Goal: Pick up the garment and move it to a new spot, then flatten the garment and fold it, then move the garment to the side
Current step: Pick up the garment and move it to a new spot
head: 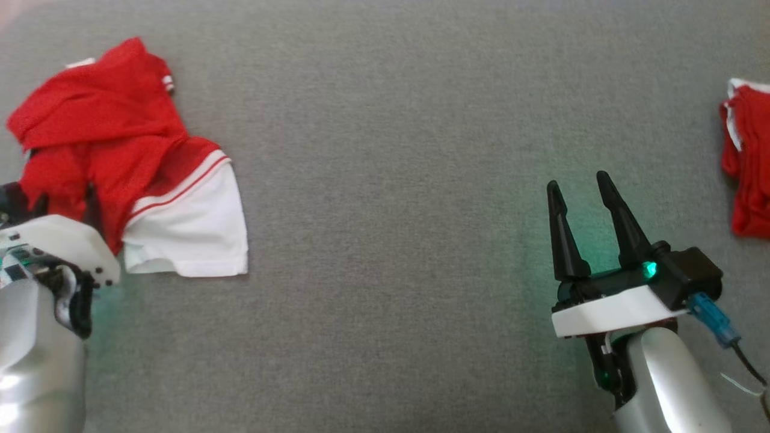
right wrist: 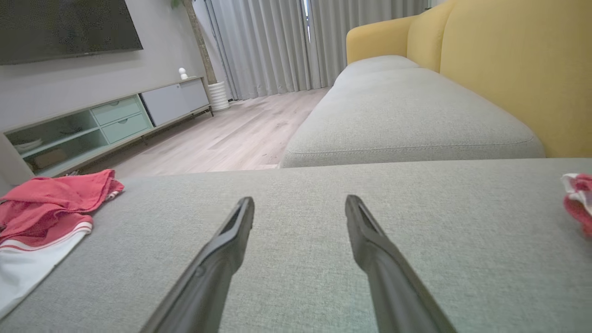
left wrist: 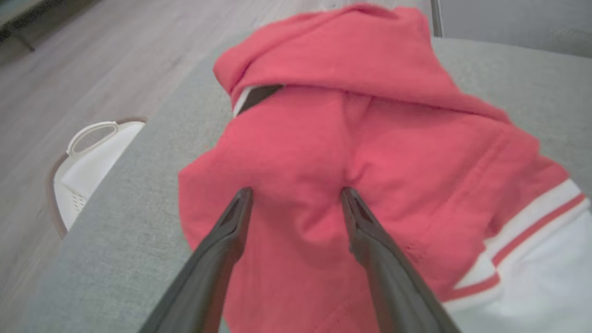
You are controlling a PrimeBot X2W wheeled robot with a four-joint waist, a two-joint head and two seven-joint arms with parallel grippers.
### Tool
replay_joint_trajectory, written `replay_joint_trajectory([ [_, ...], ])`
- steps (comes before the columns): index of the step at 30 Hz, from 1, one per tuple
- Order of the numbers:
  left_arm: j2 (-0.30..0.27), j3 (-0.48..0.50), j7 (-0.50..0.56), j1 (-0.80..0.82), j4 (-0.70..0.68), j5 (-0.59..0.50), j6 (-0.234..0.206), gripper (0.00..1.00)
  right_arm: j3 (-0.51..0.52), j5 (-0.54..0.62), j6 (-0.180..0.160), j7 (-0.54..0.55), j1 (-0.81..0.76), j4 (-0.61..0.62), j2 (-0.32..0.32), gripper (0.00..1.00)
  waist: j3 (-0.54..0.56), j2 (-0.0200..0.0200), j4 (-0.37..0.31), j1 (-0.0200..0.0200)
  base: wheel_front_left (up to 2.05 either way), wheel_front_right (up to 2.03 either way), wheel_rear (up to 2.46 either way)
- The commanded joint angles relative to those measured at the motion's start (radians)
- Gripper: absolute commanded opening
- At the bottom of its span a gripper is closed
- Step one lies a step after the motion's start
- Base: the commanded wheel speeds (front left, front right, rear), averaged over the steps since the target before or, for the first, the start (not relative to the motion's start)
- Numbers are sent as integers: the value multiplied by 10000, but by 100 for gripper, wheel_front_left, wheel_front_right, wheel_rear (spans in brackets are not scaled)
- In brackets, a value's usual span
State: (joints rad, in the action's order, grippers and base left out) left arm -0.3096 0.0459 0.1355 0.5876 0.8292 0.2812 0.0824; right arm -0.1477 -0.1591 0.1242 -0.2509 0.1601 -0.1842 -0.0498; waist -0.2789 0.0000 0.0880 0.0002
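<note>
- Garment (head: 120,150) lay crumpled near the sofa's (head: 391,270) left edge.
- Left gripper (left wrist: 296,194) was wide open over its red bunch, holding nothing; right gripper (head: 577,180) was open, empty.
- Risk: pinching just 1 loose layer could let it slip free.

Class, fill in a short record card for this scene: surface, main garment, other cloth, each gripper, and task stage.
surface: grey woven fabric cushion
garment: crumpled red mesh garment with white striped hem, on the robot's left
other cloth: small red and white bundle, at the far right edge
left gripper: jaws open, tips at the garment's red part; contact unclear
right gripper: jaws open, empty, over bare cushion
stage: garment not yet picked up
</note>
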Motion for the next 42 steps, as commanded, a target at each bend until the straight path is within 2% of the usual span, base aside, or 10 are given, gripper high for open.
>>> replay_joint_trajectory([
  [1,-628,422,153,564,128,113,-22,100,-173,105,65,-109,333,383,-5,100,-194,0,-172,-2,0,0,0],
  [3,-630,474,414,734,627,278,21,100,-152,127,65,-109,359,403,-5,100,-240,0,-233,-2,0,0,0],
  [4,-635,492,530,799,842,359,56,76,-153,128,65,-109,367,405,-5,100,-245,0,-267,-2,0,0,0],
  [5,-643,524,568,864,998,450,96,2,-158,122,65,-109,373,404,-5,100,-246,0,-300,-2,0,0,0],
  [6,-642,563,522,920,1103,546,139,0,-158,112,65,-109,376,401,-5,100,-234,0,-327,-2,0,0,0],
  [18,160,-75,-2006,1358,-755,2088,477,0,-266,-158,65,-109,177,224,-5,100,688,0,-501,-2,0,0,0],
  [31,1636,-2281,-1847,651,-5310,3304,440,0,-524,-487,65,-109,116,166,-5,100,1204,0,-1111,-2,0,0,0],
  [40,2536,-4412,-1656,519,-5899,3140,54,0,-704,-747,65,-109,376,265,-5,100,862,0,-1871,-2,0,0,0],
  [41,2559,-4690,-1700,509,-5806,3172,5,26,-715,-771,65,-109,398,266,-5,100,829,0,-1933,-2,0,0,0],
  [42,2571,-4968,-1792,522,-5700,3123,-42,100,-717,-796,65,-109,421,269,-5,100,797,0,-1988,-2,0,0,0],
])
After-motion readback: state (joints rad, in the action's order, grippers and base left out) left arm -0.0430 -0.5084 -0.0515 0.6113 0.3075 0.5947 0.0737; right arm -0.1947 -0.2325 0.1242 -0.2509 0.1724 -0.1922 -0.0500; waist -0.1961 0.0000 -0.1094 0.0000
